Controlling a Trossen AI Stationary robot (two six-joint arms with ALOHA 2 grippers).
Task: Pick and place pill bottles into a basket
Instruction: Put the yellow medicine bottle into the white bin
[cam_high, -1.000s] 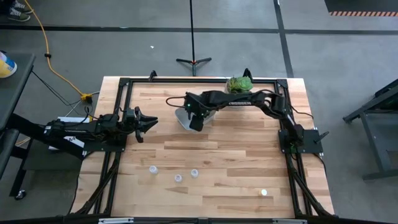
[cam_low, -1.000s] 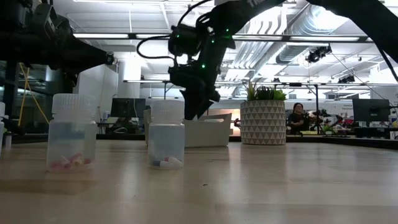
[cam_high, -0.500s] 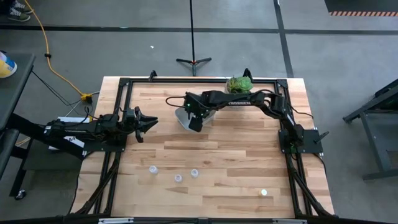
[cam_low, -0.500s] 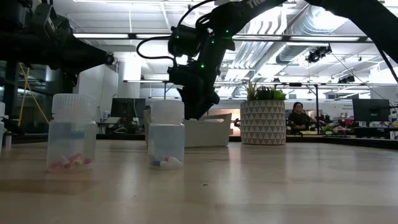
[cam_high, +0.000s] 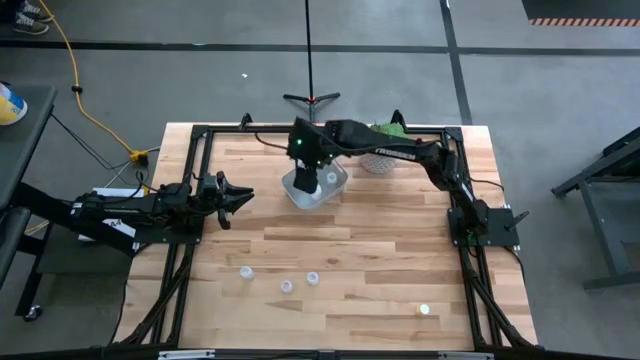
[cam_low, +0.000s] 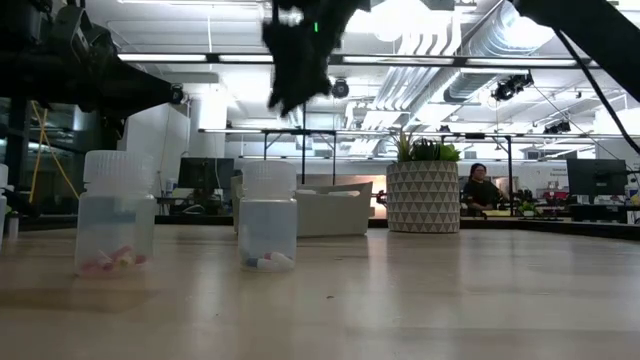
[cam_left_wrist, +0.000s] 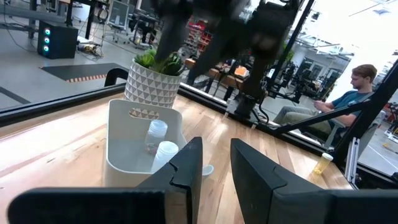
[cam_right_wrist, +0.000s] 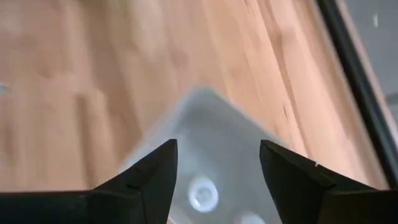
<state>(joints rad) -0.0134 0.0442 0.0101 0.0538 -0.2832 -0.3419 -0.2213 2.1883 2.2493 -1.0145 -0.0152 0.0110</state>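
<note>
Right end effector (cam_high: 306, 176) hovers above the basket (cam_high: 316, 187), fingers spread, empty; two pill bottles (cam_left_wrist: 163, 153) lie inside. Left end effector (cam_high: 240, 196) waits beside the basket, open. Next: four bottles (cam_high: 286, 286) stand on the table (cam_high: 380, 260), well apart from the basket; approach vertically. Workshop beyond.
</note>
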